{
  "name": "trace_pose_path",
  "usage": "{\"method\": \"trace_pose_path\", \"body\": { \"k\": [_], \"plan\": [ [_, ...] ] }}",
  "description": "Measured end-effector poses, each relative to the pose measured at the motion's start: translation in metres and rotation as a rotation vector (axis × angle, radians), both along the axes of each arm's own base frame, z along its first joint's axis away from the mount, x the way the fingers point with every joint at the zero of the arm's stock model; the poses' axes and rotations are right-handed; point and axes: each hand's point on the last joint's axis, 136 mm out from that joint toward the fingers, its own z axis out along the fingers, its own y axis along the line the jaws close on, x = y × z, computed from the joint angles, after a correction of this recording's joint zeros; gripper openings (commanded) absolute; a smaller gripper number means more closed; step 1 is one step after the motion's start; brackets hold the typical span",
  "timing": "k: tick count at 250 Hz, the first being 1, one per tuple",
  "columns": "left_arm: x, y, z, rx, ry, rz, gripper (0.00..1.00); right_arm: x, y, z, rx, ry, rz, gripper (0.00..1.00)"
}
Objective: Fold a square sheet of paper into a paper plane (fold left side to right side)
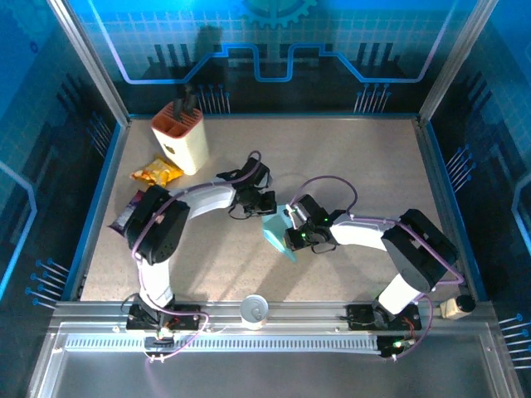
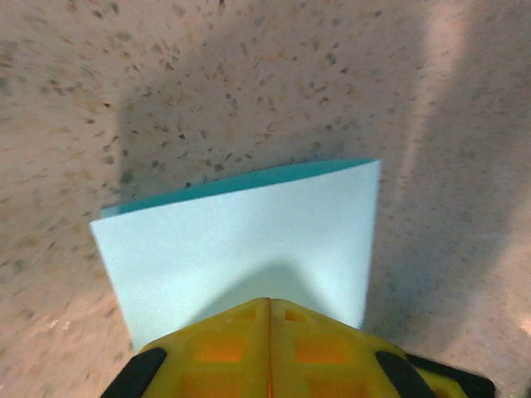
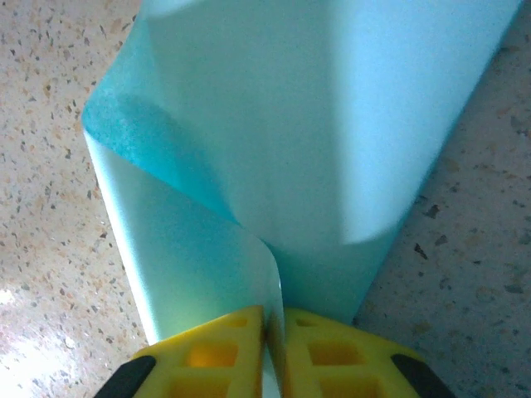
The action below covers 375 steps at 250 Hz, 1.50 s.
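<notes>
Thin light-blue square sheet of paper [image 1: 278, 235] half-folded at centre of speckled bench [image 1: 348, 166]; left gripper [image 2: 270, 313] jaws closed, moving just above its 12 o'clock end, right gripper [image 3: 272, 323] jaws narrow, pinching the curled flap; advise matching edges before creasing.

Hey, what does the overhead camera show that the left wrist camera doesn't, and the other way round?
Overhead adds the cream knife block, the yellow snack packet, the purple snack packet and the right gripper with its arm. The left wrist view adds a close look at the left gripper, its yellow fingers shut just above the thin light-blue square sheet of paper, a darker layer peeking out behind. Shared: that sheet, partly folded, on the speckled table.
</notes>
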Motion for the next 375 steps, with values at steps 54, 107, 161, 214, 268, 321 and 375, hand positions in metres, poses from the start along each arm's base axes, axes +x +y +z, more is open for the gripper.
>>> {"method": "trace_pose_path", "body": {
  "k": [54,107,161,214,268,321,375],
  "plan": [
    [-0.029,0.013,0.024,-0.045,-0.033,0.012,0.02,0.0,0.002,0.0,0.008,0.0,0.004,0.17],
    [-0.061,0.002,0.009,-0.046,0.037,-0.015,0.02,0.001,0.003,0.0,0.014,-0.002,0.005,0.17],
    [-0.071,-0.014,-0.002,-0.056,0.066,-0.042,0.01,0.001,0.003,0.0,0.013,-0.002,0.006,0.17],
    [-0.075,-0.015,-0.026,-0.022,0.116,-0.04,0.01,0.001,0.003,0.0,0.013,-0.002,0.006,0.17],
    [-0.076,-0.014,-0.033,-0.011,0.129,-0.04,0.0,0.001,0.003,0.0,0.013,-0.002,0.005,0.17],
    [-0.076,-0.014,-0.035,-0.009,0.131,-0.04,0.0,0.001,0.003,0.0,0.012,-0.002,0.005,0.16],
    [-0.078,-0.012,-0.041,0.001,0.137,-0.038,0.0,0.001,0.003,-0.001,0.011,-0.001,0.005,0.16]
  ]
}}
